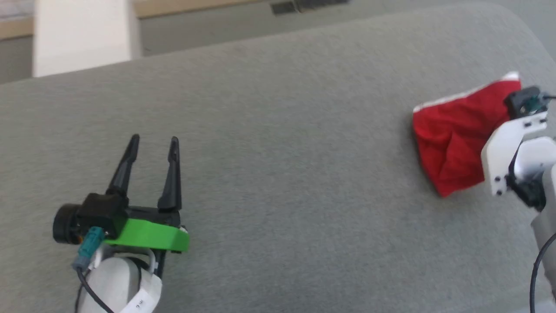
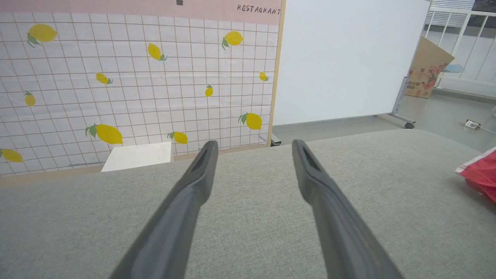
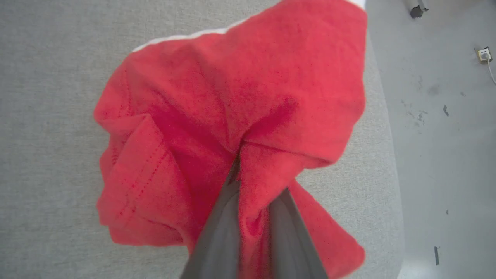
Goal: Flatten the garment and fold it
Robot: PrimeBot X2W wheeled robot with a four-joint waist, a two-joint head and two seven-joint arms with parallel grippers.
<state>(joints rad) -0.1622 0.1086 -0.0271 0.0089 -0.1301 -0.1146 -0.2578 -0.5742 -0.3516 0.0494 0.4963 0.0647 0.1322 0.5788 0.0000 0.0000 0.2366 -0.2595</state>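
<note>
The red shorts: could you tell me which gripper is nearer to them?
Right. The right gripper pinches a fold of the red shorts; the left gripper hangs open over the grey surface, far off.

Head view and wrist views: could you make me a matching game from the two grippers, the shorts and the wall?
Things:
1. left gripper
2. right gripper
3. shorts
4. wall

States:
A. lemon-patterned
B. open, empty
C. red, bunched up
D. shut on the shorts

Pairs: 1-B, 2-D, 3-C, 4-A
</note>
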